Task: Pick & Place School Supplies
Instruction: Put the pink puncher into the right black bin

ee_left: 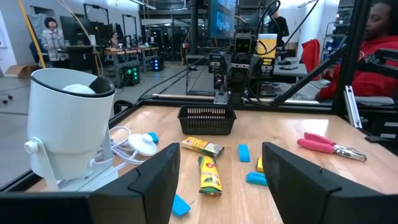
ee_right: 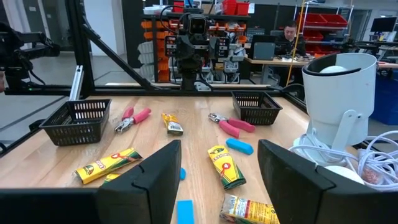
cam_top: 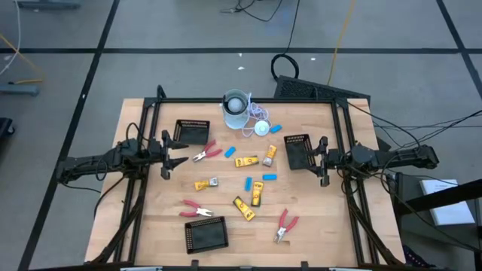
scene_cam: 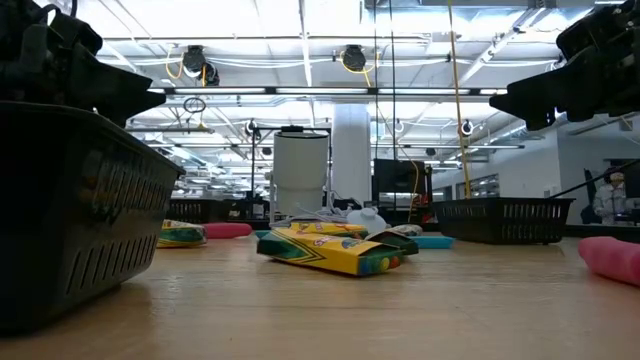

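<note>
School supplies lie scattered on the wooden table: red-handled tools, yellow-and-black boxes and small light-blue sticks, all flat on the boards. My left gripper hovers open and level at the table's left side. My right gripper hovers open and level at the right side. Both point toward the middle, above the table, with nothing between their fingers.
Three black mesh trays stand at the far left, at the right beside my right gripper and at the near edge. A white cup and a white corded disc sit at the far edge. People show in the room beyond.
</note>
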### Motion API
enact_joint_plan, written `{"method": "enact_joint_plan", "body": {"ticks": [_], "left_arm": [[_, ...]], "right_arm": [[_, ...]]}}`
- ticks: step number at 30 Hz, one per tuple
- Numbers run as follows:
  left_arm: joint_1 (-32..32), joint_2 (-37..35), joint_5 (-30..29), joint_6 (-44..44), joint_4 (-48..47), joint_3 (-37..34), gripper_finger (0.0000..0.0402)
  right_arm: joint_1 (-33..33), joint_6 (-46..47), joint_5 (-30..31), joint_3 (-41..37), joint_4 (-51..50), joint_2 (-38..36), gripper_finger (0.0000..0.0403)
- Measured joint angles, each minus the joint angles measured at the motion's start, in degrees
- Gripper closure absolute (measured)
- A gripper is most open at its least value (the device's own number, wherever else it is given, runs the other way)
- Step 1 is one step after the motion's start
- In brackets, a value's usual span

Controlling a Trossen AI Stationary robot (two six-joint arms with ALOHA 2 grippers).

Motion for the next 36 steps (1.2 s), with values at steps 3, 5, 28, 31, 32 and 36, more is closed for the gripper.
{"method": "enact_joint_plan", "body": {"ticks": [3,5,28,31,32,36], "left_arm": [[0.0,0.0,0.0,0.0,0.0,0.0,0.0172],[0.0,0.0,0.0,0.0,0.0,0.0,0.0172],[0.0,4.6,0.0,1.5,0.0,0.0,0.0172],[0.0,4.6,0.0,1.5,0.0,0.0,0.0172],[0.0,4.6,0.0,1.4,0.0,0.0,0.0172],[0.0,4.6,0.0,1.4,0.0,0.0,0.0172]], "right_arm": [[0.0,0.6,0.0,0.0,0.0,0.0,0.0200],[0.0,1.5,0.1,0.0,0.0,0.0,0.0200],[0.6,4.8,-2.6,0.0,24.0,26.4,0.0200],[3.6,7.5,-2.6,1.7,26.9,33.9,0.0200],[4.9,8.3,-2.2,2.8,26.9,36.5,0.0200],[11.7,9.3,0.8,8.8,27.9,48.5,0.0200]]}}
